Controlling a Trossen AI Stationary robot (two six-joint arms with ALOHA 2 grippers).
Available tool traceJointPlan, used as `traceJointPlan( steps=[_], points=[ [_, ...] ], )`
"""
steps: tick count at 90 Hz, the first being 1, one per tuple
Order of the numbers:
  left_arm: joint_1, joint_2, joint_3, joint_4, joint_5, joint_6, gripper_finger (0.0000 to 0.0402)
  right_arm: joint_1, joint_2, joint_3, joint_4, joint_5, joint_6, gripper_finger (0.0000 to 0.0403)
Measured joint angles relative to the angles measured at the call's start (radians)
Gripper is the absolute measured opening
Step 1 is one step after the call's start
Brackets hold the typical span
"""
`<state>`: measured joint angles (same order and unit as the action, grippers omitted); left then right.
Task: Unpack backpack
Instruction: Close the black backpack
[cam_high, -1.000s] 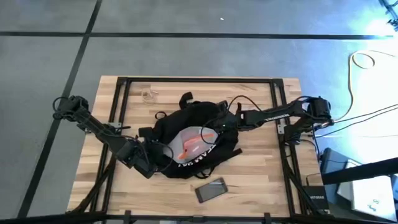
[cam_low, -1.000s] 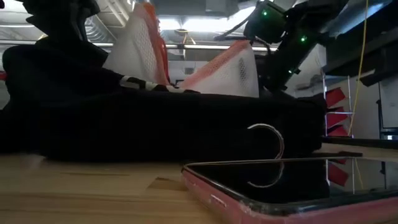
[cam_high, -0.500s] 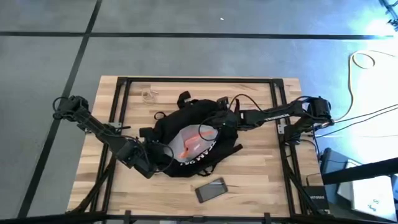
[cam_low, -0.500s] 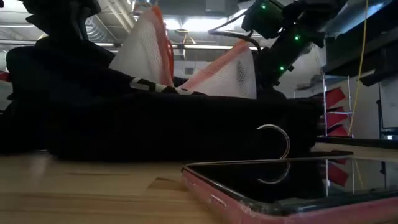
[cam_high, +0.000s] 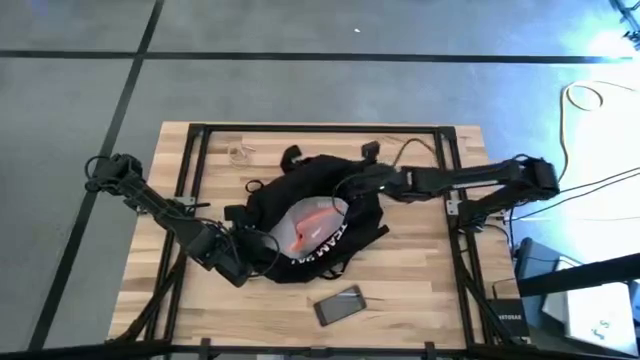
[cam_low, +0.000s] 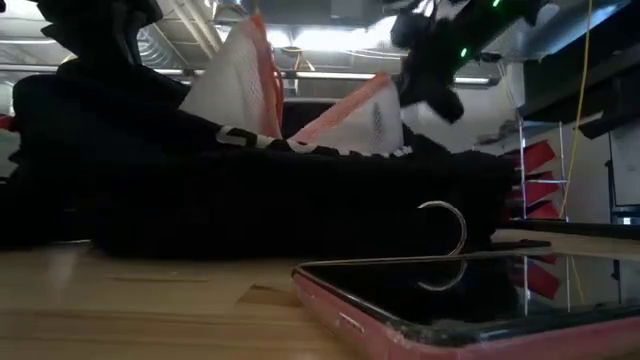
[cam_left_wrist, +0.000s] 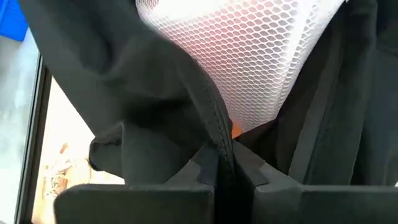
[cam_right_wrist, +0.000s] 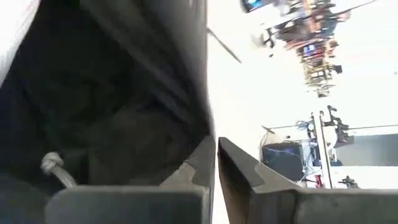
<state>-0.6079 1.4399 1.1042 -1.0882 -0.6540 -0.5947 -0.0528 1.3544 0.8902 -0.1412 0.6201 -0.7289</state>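
— How far along is the unpacking?

— Early, I'd judge. The backpack (cam_high: 312, 225) lies in the middle of the worktop with its mouth open, and a white mesh pouch with orange trim (cam_high: 312, 226) is still sitting inside it, its top poking up out of the opening. A phone in a pink case (cam_high: 340, 305) lies flat near the front edge, just clear of the bag; whether it came out of the bag I can't say.

— What are your grippers doing?

— My left gripper (cam_left_wrist: 225, 171) is at the bag's left-front side, clamped on a fold of black fabric at the rim of the opening, holding it apart. My right gripper (cam_right_wrist: 215, 163) is over the bag's rear right side at the opening. Its fingers are pressed almost together with only a thin gap, and I see nothing between them.

— What's left, then?

— The pouch has to come out, and anything beneath it, which is hidden from me.
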Motion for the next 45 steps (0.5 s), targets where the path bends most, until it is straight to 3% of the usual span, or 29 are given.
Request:
traceJointPlan(
  steps=[25,45],
  points=[
    [0.0,0.0,0.0,-0.004,0.0,0.003,0.0,0.0,-0.22,0.002,-0.058,-0.001,0.059,0.0],
    [0.0,0.0,0.0,-0.002,0.0,0.015,0.0,0.0,-0.218,0.002,-0.109,-0.286,0.178,0.001]
  ],
)
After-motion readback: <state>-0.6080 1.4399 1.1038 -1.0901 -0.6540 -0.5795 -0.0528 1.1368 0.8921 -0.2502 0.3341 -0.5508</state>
